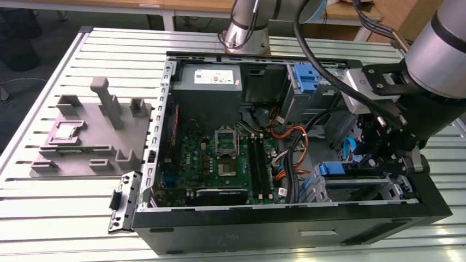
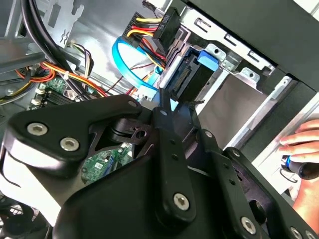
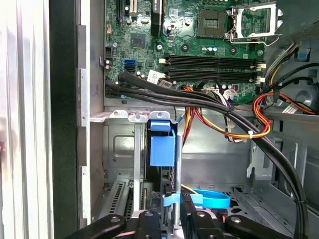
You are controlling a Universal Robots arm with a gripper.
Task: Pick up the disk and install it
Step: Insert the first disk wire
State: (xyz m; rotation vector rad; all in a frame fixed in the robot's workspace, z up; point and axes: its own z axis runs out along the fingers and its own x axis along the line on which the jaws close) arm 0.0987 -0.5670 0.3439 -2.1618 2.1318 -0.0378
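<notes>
Disk [image 3: 162, 149] edge-on in drive cage [image 3: 119, 144], gripper [image 3: 172, 219] above it.
Risk: cables [image 3: 199, 102] nearby could snag; tilt might jam rails.

Disk [image 3: 162, 149] stands edge-on in the drive cage [image 3: 119, 144], label face hidden, only blue carrier end visible. Gripper [image 3: 169, 221] fingertips cut by first wrist view's edge; linkages block the grip in the second wrist view. A hand [image 2: 305, 149] is cropped at that view's edge.

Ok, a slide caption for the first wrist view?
Gripper above the disk, which stands on edge in the drive cage beside the motherboard.
</notes>
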